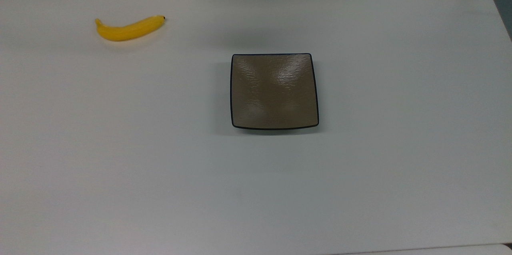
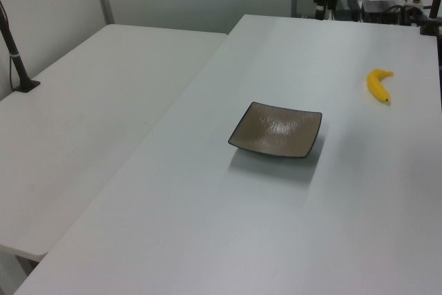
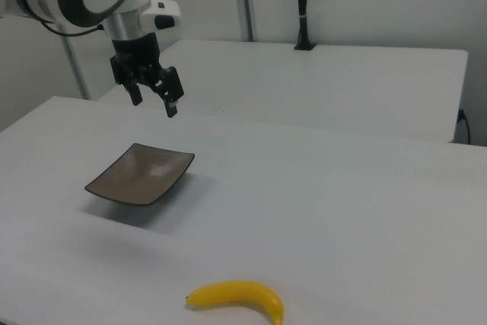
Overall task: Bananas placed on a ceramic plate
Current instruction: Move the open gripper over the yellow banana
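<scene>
End effector [image 3: 154,102] wide apart above the table [image 1: 360,187]; banana [image 1: 130,29] well apart from ceramic plate [image 1: 274,91]

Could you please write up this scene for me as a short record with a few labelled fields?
table: white table, holding two objects
banana: single yellow banana lying on the table, dark tip toward the top view's right, apart from the plate
plate: square brown ceramic plate with dark rim, nothing on it
gripper: gripper raised above the table, fingers open, holding nothing
task state: banana not yet on the plate
</scene>
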